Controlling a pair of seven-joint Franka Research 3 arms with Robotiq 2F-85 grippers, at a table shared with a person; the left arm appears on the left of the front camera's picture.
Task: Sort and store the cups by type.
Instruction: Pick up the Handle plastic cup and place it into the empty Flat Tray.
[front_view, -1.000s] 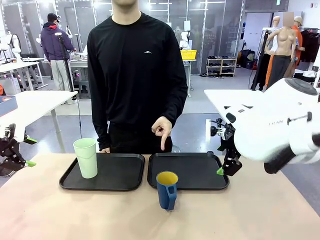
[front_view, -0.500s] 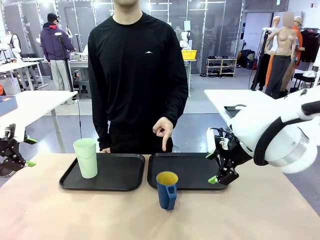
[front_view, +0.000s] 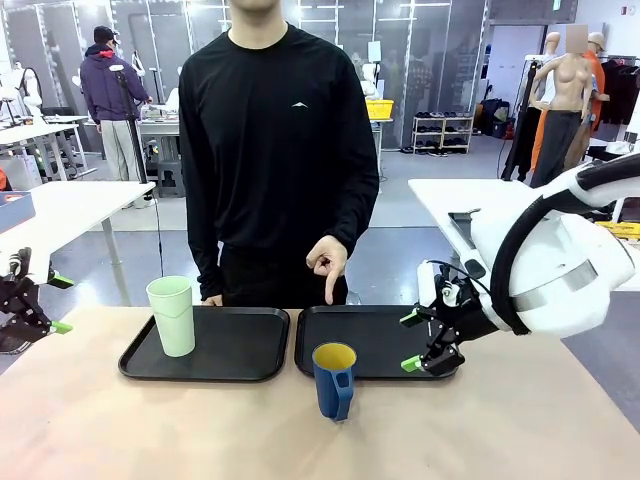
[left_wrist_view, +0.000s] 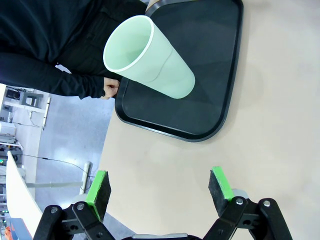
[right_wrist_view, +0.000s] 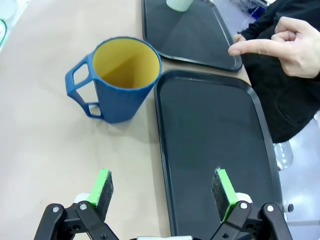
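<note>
Blue mug (front_view: 334, 380) on table at right tray's (front_view: 385, 335) 7 o'clock edge; green tumbler (front_view: 172, 315) on left tray (front_view: 250, 345). Right gripper (front_view: 411, 341) spread, empty. Risk: finger clipping handle tips mug.

The right arm (front_view: 555, 265) is showing a white shell, a black band and a thin black cable, its black gripper (front_view: 411, 341) carrying green pads (front_view: 411, 364). The person (front_view: 280, 150) is wearing a black long-sleeved top.

Mint tumbler (left_wrist_view: 155, 65) stands on black tray (left_wrist_view: 212, 100); left hand (left_wrist_view: 159, 186) spread wide, empty.
</note>
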